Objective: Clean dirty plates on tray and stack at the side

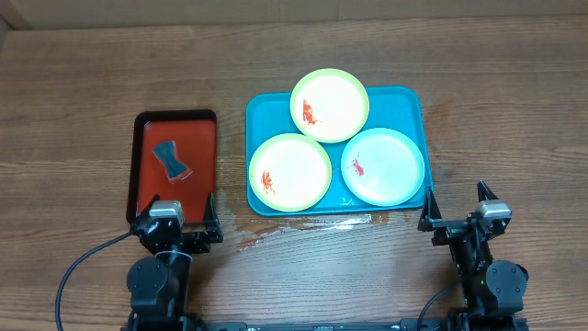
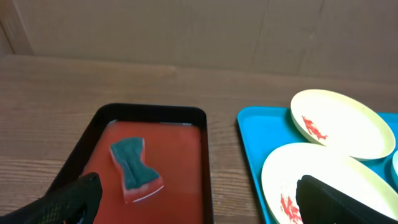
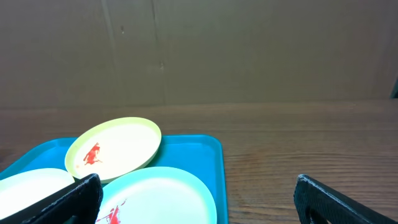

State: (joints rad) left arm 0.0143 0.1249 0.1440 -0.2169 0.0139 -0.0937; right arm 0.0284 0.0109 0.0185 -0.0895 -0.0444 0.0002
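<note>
The surface is a brown wood-grain worktop [image 1: 92,92] with a plain cardboard-coloured wall behind it.

Overhead view: the large turquoise rectangular plastic tray [image 1: 409,103] lies flat, its long axis running left to right. All three round plastic plates sit inside it, face up. The far yellow-green-rimmed plate [image 1: 330,105] is at the tray's far edge, the near yellow-green-rimmed plate [image 1: 290,172] at its near left, and the pale blue-white plate [image 1: 383,165] at its near right. Each plate bears a red smear. Being round, none has a long axis. Left of the tray, a narrow red tray with black rim [image 1: 204,147] holds a green-topped sponge [image 1: 171,161]. The left end effector [image 1: 176,210] and right end effector [image 1: 455,204] sit on the tray's near side, both spread wide and empty.

Judgement: nothing has been cleaned or stacked, so the whole task remains.

Left wrist view: the sponge lies untouched. The far plate looks tilted, propped on its neighbours.

Right wrist view: this shows the tray's right end, with nothing between the fingers.
</note>
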